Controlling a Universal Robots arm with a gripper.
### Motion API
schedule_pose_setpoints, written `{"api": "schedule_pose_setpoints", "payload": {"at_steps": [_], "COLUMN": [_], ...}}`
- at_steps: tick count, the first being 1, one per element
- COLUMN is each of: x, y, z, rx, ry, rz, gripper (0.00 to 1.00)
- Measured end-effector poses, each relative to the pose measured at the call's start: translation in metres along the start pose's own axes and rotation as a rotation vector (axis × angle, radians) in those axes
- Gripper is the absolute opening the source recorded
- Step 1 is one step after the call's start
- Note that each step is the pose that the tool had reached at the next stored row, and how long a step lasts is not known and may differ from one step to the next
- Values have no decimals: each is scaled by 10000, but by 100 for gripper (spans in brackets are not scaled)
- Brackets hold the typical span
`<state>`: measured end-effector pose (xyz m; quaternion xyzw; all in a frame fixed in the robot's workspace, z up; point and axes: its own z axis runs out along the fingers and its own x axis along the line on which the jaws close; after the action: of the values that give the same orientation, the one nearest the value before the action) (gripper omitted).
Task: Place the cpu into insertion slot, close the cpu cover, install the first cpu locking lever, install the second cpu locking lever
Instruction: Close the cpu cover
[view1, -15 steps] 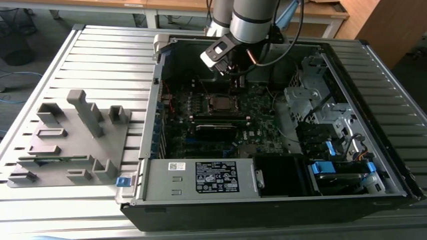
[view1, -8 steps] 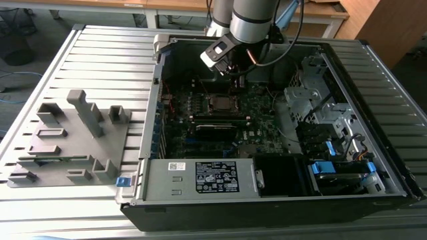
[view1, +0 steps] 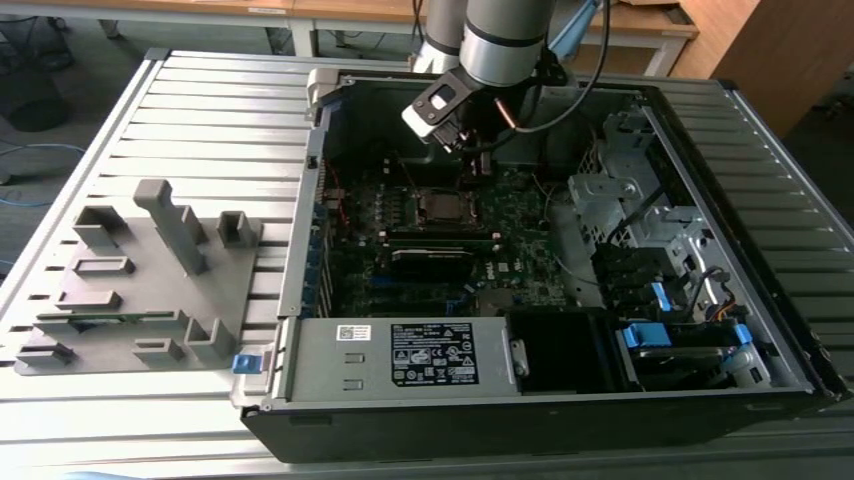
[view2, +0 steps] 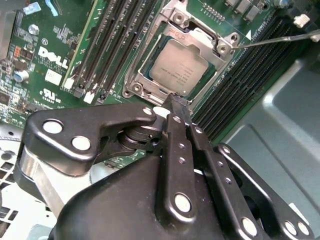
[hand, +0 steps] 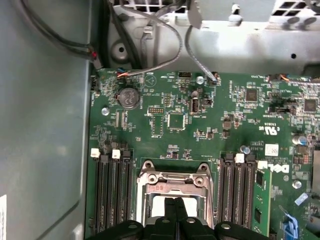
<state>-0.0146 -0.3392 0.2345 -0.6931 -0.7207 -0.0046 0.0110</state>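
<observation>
the cpu (view2: 177, 67) lies flat in the insertion slot (view1: 439, 205) near the middle of the motherboard (hand: 165, 135), between two banks of memory slots (view2: 120, 35), with the cpu cover (view2: 220, 47) down around it as a frame and a thin wire lever (view2: 280, 41) standing free off one corner. the claw (view2: 178, 106) is closed on nothing, its tips just beside the cover's edge. the chip looks light, stiff and fragile, best held by its edges; the cover seems thin springy metal, better pressed on its frame than on the chip
</observation>
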Motion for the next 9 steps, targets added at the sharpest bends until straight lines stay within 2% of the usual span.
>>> {"api": "schedule_pose_setpoints", "payload": {"at_steps": [9], "x": [0], "y": [0], "z": [3], "rx": [34], "ry": [-13], "rz": [-1540], "gripper": [10]}}
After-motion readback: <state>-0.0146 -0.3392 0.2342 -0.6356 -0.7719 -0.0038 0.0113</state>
